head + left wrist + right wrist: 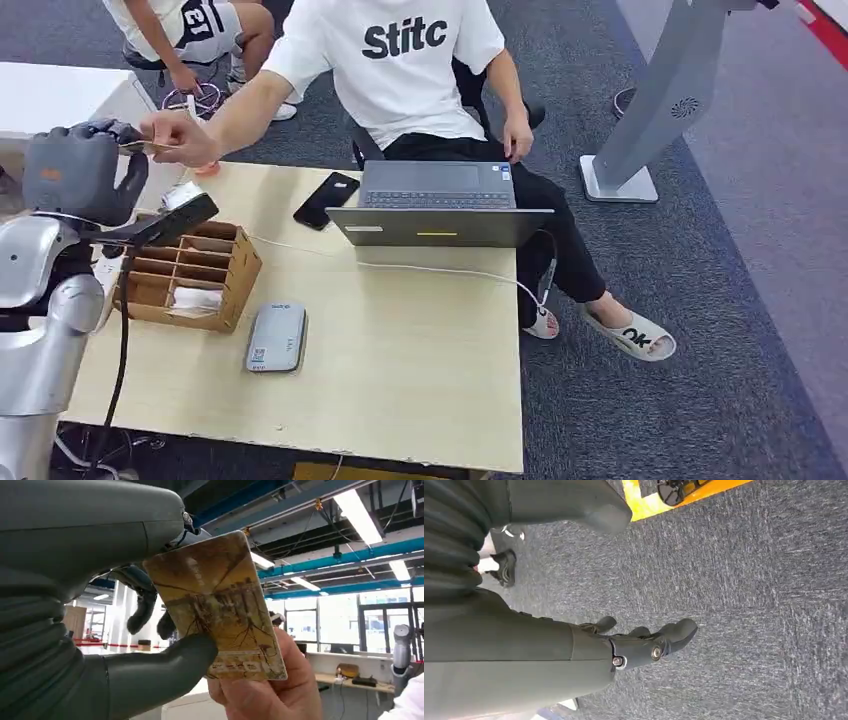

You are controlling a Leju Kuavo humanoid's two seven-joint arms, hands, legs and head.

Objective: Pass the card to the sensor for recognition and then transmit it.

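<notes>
— Where's your card right now?

— Up at the table's [400, 400] far left corner. Your left hand [85, 165] is raised there, and the card [217, 605] sits pinched between its thumb [165, 667] and the darker fingers [142, 610] behind it. A person's hand [180, 138] has hold of the card's other end; in the left wrist view you see that hand [270, 690] gripping the lower edge, so both of you are on it at once.

— And the sensor?

— You'll find the grey flat reader [276, 338] lying on the table, near the front, just beside the wooden box [195, 275] of compartments. The card is well apart from it, held above the table's far edge.

— What about your right hand?

— Your right hand [644, 642] hangs over grey carpet [749, 605], fingers loosely apart and holding nothing.

— Anything else near you?

— A laptop [437, 205] stands open at the far edge in front of the seated person, with a black phone [326, 199] just beside it and a white cable [440, 268] trailing across the tabletop.
</notes>
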